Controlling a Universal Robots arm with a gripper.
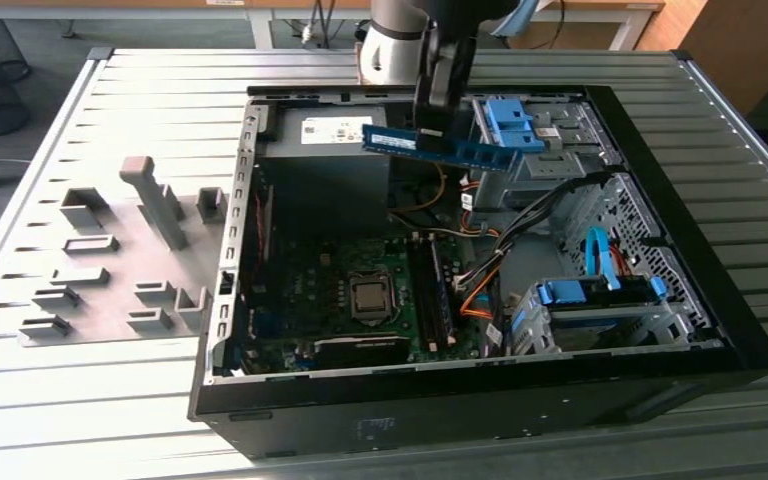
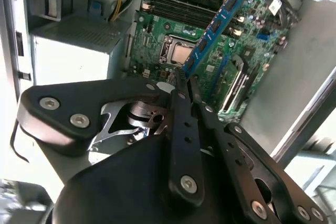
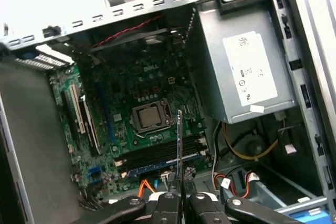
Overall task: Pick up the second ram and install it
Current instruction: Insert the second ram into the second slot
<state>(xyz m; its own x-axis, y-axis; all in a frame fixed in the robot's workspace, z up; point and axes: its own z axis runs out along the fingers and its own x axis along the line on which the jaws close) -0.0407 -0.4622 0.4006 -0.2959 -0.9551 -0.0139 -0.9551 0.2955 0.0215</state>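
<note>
Even daylight over the ribbed bench (image 1: 131,90), computer case (image 1: 704,330) interior left in shadow, background washed out white in the first wrist view, pincer (image 2: 181,85) blurred close up in both wrist views

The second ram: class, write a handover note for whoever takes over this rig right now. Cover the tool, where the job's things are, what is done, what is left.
Tool: shut on the second ram, gripping it near its middle.
Second ram: held in the air above the open computer case, roughly level in the exterior view, over the motherboard.
Done: the pick-up.
Left: the install; the stick is not yet in a memory slot.
</note>
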